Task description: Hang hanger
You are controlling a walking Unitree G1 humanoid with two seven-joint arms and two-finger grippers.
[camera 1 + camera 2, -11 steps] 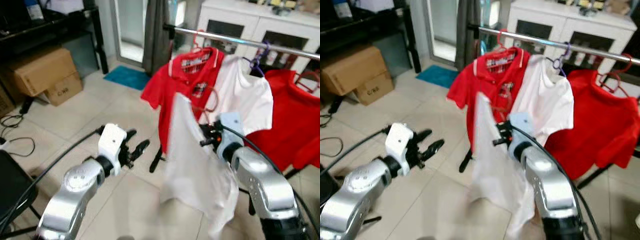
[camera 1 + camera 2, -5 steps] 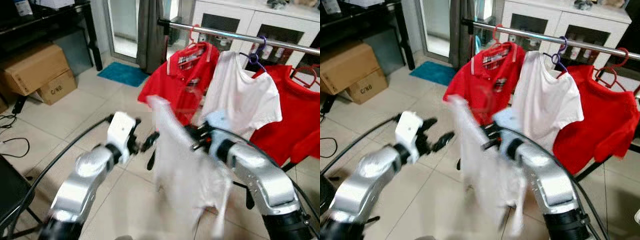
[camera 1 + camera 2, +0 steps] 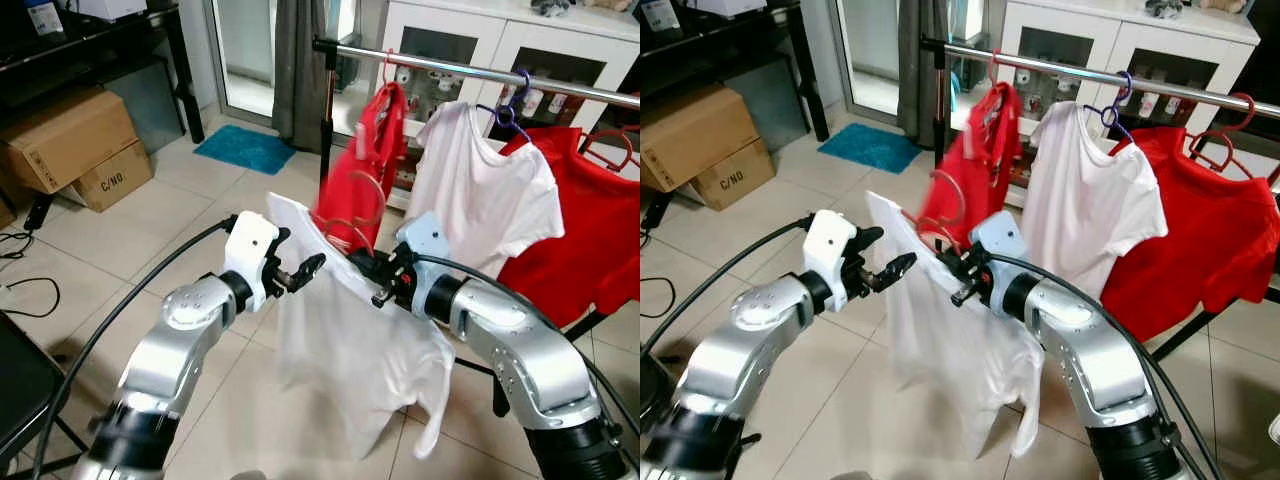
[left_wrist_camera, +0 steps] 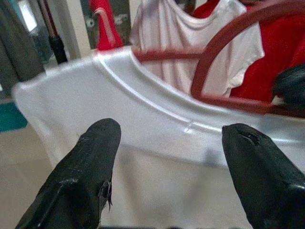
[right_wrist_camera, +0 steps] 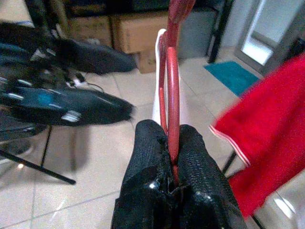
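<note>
While the right gripper [image 5: 172, 157] pinches the thin red hanger [image 5: 171, 102] tightly between its two black fingers [image 5: 145, 162], a white shirt [image 3: 350, 350] hangs from that hanger and drapes down below the gripper toward the tiled floor [image 3: 180, 210]. The hanger's curved hook [image 3: 352, 195] rises just above the gripper, below and in front of the metal rail [image 3: 450, 68], not touching it. The left gripper [image 4: 167, 157] sits just beside the shirt's shoulder edge, on the side away from the right gripper, with its fingers [image 4: 88, 167] spread wide apart and nothing between them; the shirt's collar seam lies directly ahead of it. Beyond both grippers, the rail carries a red shirt [image 3: 365, 150] bunched nearest its end, then a second white shirt [image 3: 490, 200] on a purple hanger [image 3: 512, 105], then another red shirt [image 3: 590, 230] farther along. Behind the rail stands a white cabinet [image 3: 480, 30]. Well off to the left gripper's outer side, two cardboard boxes [image 3: 75, 145] rest on the floor, and a small teal mat [image 3: 245, 148] lies near a dark curtain [image 3: 295, 60].
</note>
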